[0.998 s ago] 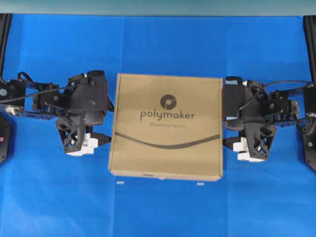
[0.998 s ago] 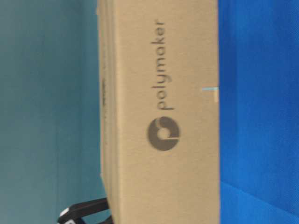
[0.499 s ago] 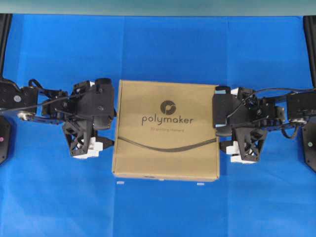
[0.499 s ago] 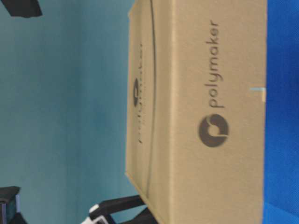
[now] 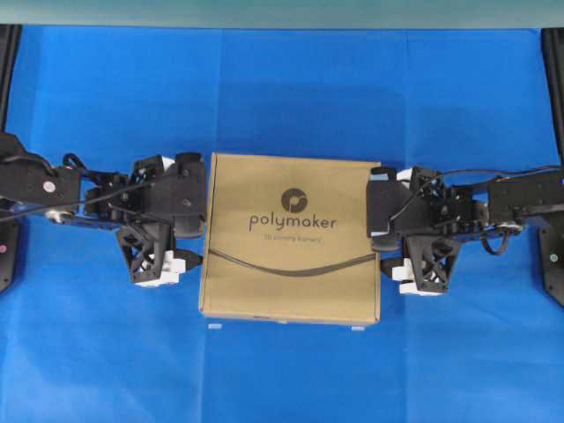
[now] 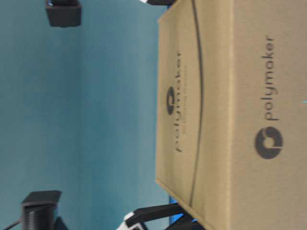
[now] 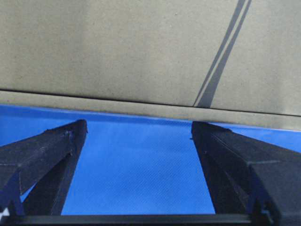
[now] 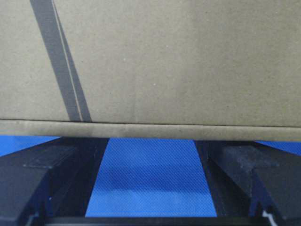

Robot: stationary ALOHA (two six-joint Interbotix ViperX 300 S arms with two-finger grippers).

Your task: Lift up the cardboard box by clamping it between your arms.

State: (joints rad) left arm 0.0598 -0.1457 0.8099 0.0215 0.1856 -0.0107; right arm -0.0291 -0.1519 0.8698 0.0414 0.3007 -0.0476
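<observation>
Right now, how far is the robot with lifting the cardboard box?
Done: a clear lift; the arms flank the cardboard box, one on each side, with both tools open.
In hand: lowering the box. The left tool has its tips at the box edge; the right tool reaches under it.
Left: whatever remains of setting the box down. Whether the box is off the blue cloth cannot be told.

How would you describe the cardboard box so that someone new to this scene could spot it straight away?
Against the blue table cover, look between the two black arms at the middle of the overhead view. The cardboard box is there: large, flat, square and tan. It alone is brown and carries dark "polymaker" lettering, a round logo and a curved line.
</observation>
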